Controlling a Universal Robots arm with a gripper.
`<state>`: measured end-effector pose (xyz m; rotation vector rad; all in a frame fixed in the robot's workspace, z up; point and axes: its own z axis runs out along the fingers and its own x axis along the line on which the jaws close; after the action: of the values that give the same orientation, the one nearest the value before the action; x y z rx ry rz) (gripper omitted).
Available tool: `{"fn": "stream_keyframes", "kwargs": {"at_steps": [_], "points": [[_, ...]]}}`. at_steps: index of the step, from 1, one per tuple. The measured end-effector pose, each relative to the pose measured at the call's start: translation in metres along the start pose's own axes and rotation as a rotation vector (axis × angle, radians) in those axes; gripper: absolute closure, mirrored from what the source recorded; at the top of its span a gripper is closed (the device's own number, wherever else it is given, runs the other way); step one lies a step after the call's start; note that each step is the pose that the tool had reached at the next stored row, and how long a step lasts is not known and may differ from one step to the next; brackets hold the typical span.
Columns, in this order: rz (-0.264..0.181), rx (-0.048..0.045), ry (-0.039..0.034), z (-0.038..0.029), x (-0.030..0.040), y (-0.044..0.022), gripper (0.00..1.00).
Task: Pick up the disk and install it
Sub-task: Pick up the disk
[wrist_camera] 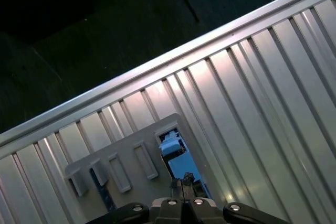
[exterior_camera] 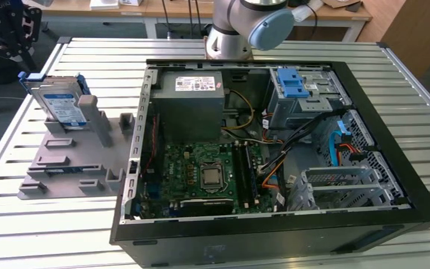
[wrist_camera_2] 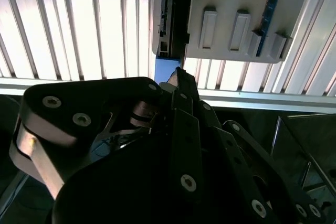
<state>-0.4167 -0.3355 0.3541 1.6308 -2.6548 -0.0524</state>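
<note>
Disk (exterior_camera: 60, 103) is standing on edge in a grey holder (exterior_camera: 73, 154) on the slatted table (exterior_camera: 51, 224), to the exterior view's left of the open computer case (exterior_camera: 413, 193). Gripper (wrist_camera: 183, 183) is hovering above it, fingers closed together and gripping nothing.

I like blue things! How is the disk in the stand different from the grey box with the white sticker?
The disk stands on edge in a stand outside the case; the box sits inside it. The disk is thin with blue trim; the box is bulky. Both carry labels.
</note>
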Motion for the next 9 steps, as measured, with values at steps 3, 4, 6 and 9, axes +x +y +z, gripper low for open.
{"fn": "stream_keyframes", "kwargs": {"at_steps": [3, 4, 6, 9], "points": [[-0.012, 0.0001, 0.0005, 0.0, 0.0, 0.0, 0.89], [-0.017, 0.0001, 0.0007, 0.0, 0.0, 0.0, 0.89], [-0.028, 0.0002, 0.0012, 0.0, 0.0, 0.0, 0.89], [-0.039, 0.0002, 0.0016, 0.0, 0.0, 0.0, 0.89]]}}
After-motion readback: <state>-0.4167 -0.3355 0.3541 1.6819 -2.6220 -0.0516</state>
